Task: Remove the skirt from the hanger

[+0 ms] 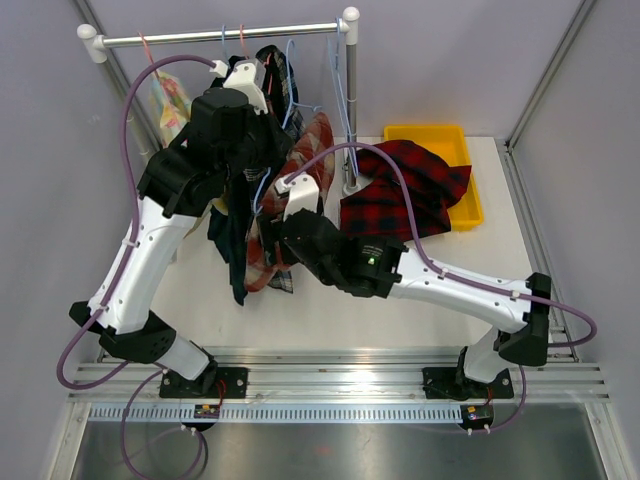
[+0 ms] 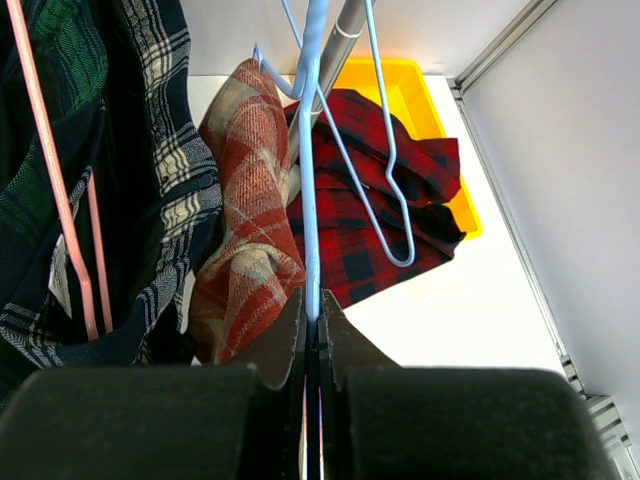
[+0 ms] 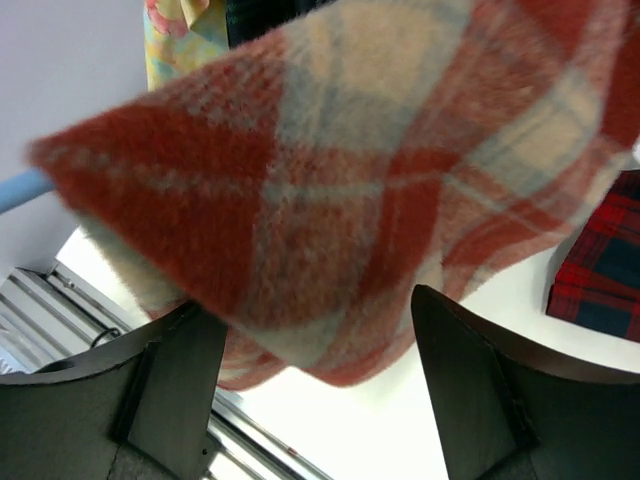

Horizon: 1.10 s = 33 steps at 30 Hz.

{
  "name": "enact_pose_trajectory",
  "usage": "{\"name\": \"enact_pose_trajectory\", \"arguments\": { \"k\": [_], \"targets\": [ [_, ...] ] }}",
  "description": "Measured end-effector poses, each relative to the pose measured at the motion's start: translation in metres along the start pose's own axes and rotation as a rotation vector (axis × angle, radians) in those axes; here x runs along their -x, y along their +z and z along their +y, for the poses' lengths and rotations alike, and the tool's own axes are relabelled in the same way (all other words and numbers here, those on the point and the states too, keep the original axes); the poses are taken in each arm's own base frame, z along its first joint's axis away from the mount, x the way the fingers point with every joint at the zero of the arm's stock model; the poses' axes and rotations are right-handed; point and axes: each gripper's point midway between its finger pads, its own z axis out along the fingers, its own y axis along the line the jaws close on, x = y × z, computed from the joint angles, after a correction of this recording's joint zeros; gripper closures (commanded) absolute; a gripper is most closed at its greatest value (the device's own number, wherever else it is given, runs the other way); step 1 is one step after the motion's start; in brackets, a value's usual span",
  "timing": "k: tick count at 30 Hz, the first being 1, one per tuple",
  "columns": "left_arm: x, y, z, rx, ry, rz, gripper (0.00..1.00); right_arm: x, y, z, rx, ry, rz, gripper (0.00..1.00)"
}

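Observation:
The skirt is a red and beige plaid cloth that hangs on a light blue wire hanger. My left gripper is shut on that hanger's wire, right beside the cloth. In the right wrist view the skirt fills the upper frame, and its lower fold sags between the tips of my right gripper, which is open; its fingers stand wide on either side. An end of the blue hanger shows at the left. From above, the skirt hangs between both wrists.
A clothes rail spans the back and carries a dark plaid garment on a pink hanger and an empty blue hanger. A red and black checked garment spills from the yellow bin at the right.

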Motion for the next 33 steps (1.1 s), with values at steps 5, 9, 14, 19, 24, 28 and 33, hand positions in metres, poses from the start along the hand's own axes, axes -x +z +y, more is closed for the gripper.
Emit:
{"name": "enact_pose_trajectory", "arguments": {
  "k": [5, 9, 14, 19, 24, 28, 33],
  "targets": [
    [0.003, -0.007, -0.001, -0.010, -0.006, -0.012, 1.00, -0.016, 0.016, 0.001, -0.023, -0.046, 0.028, 0.61],
    [0.008, -0.017, -0.002, -0.021, -0.009, -0.030, 1.00, -0.014, 0.017, -0.003, -0.045, -0.070, 0.018, 1.00],
    [0.014, -0.025, -0.001, -0.023, -0.009, -0.051, 1.00, -0.013, 0.014, -0.007, -0.059, -0.038, 0.013, 1.00],
    [0.010, -0.022, 0.004, 0.007, 0.013, -0.042, 1.00, -0.036, -0.016, -0.031, -0.071, 0.026, 0.041, 1.00],
    [0.005, -0.015, 0.010, 0.051, 0.061, -0.003, 1.00, -0.082, -0.071, -0.062, -0.079, 0.106, 0.085, 1.00],
    [0.011, -0.011, 0.011, 0.068, 0.098, 0.000, 1.00, -0.109, -0.103, -0.084, -0.101, 0.155, 0.107, 1.00],
    [0.027, -0.014, 0.015, 0.092, 0.118, -0.047, 1.00, -0.132, -0.133, -0.108, -0.150, 0.199, 0.138, 1.00]
  ]
}}
